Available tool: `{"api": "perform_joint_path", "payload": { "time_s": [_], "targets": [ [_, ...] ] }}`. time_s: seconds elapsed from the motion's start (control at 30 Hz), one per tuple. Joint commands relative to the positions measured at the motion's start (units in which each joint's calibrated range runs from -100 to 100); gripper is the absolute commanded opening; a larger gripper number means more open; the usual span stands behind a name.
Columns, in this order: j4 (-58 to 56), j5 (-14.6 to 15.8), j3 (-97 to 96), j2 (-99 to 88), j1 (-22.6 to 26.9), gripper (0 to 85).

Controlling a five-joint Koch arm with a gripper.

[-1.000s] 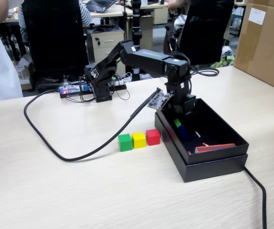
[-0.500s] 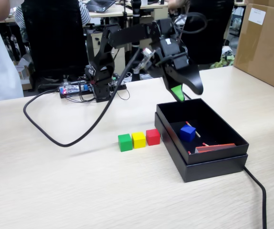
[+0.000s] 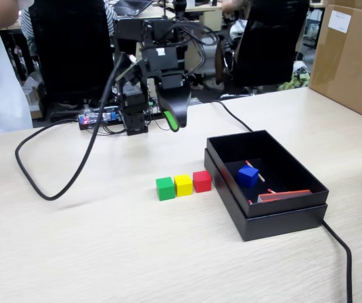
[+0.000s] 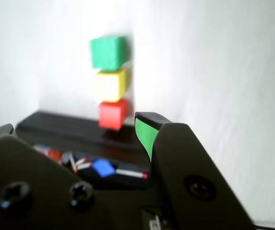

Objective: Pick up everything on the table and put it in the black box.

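Observation:
Three cubes sit in a touching row on the pale wood table (image 3: 93, 252): green (image 3: 164, 188), yellow (image 3: 183, 185) and red (image 3: 202, 181), the red one nearest the black box (image 3: 275, 221). The blue cube (image 3: 248, 176) lies inside the box. My gripper (image 3: 156, 120) hangs at the back of the table, well behind the row, open and empty; one finger carries green tape. The wrist view shows the green (image 4: 108, 52), yellow (image 4: 110, 85) and red (image 4: 112, 114) cubes beyond the box (image 4: 56, 125), the blue cube (image 4: 103, 167) in it, and my gripper (image 4: 75, 129) with jaws apart.
A flat red-orange strip (image 3: 285, 196) and thin red-tipped sticks (image 3: 255, 169) lie in the box. A big brown carton (image 3: 351, 57) stands at the back right. A black cable (image 3: 48, 189) loops on the left; another (image 3: 340, 246) runs off the front right.

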Motion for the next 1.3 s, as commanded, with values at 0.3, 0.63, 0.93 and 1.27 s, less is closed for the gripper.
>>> {"api": "perform_joint_path", "payload": {
  "time_s": [0.3, 0.63, 0.93, 1.27],
  "targets": [
    [5.8, -2.0, -7.6, 1.9, -3.9, 49.1],
    [5.8, -6.8, 3.0, 23.4, -4.1, 48.9],
    [5.7, -7.0, 7.4, 36.0, -4.3, 48.3],
    [5.7, -7.4, 11.8, 42.2, -4.7, 33.6]
  ]
}}
